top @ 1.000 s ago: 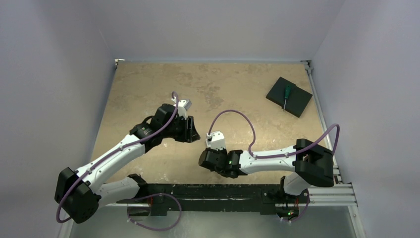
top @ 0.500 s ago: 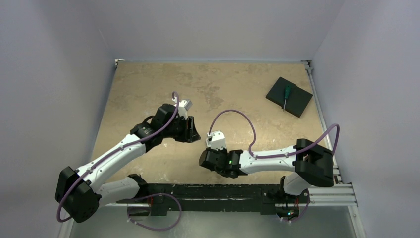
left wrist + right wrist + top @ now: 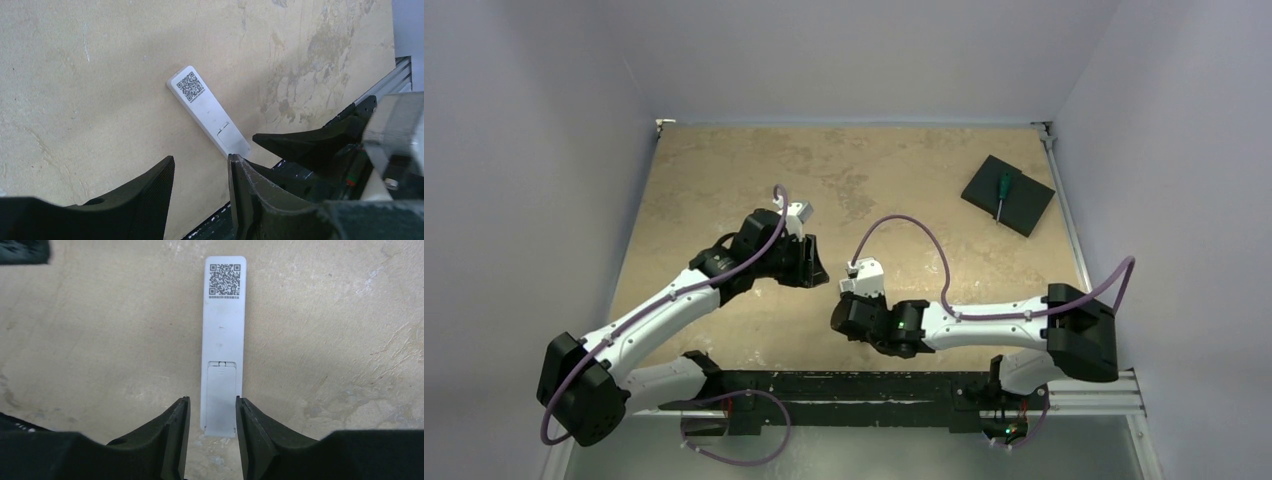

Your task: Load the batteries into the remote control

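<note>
Slim white rectangular remote control lies back-up, QR label at its far end. Right gripper hovers above its battery-cover end, jaws parted, slight gap. Left gripper just beside the remote, parted, empty.

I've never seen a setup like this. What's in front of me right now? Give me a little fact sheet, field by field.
Remote control: white, lying back up on the table, QR label showing, battery cover slightly open
Right tool: open, fingers above the remote's cover end
Left tool: open, empty, near the remote
Batteries: none in view
Screwdriver: green-handled, on the black pad, far right corner
</note>
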`<state>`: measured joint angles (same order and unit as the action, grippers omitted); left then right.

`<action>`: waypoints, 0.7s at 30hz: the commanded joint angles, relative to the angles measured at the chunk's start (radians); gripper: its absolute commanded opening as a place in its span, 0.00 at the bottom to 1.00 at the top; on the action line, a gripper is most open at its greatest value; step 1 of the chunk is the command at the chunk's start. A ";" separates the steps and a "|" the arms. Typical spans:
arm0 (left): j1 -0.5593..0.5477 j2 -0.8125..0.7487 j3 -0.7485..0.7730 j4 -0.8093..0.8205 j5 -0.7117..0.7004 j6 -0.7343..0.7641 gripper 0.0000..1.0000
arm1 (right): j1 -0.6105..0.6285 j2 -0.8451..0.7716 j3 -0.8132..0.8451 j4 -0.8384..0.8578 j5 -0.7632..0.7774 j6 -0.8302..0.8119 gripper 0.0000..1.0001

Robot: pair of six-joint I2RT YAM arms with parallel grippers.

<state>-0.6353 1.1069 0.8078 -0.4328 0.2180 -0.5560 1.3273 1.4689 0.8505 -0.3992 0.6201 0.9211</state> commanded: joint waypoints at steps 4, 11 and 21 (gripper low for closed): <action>0.004 0.038 0.019 0.070 0.035 -0.021 0.43 | -0.004 -0.110 -0.028 0.017 0.058 -0.015 0.48; 0.004 0.093 0.038 0.119 0.052 -0.041 0.43 | -0.005 -0.210 -0.086 0.054 0.037 -0.077 0.49; -0.005 0.231 0.131 0.171 0.103 -0.051 0.43 | -0.005 -0.320 -0.172 0.106 -0.004 -0.120 0.37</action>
<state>-0.6357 1.2942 0.8684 -0.3298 0.2794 -0.5915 1.3273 1.1938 0.7116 -0.3428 0.6296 0.8265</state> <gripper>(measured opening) 0.429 0.396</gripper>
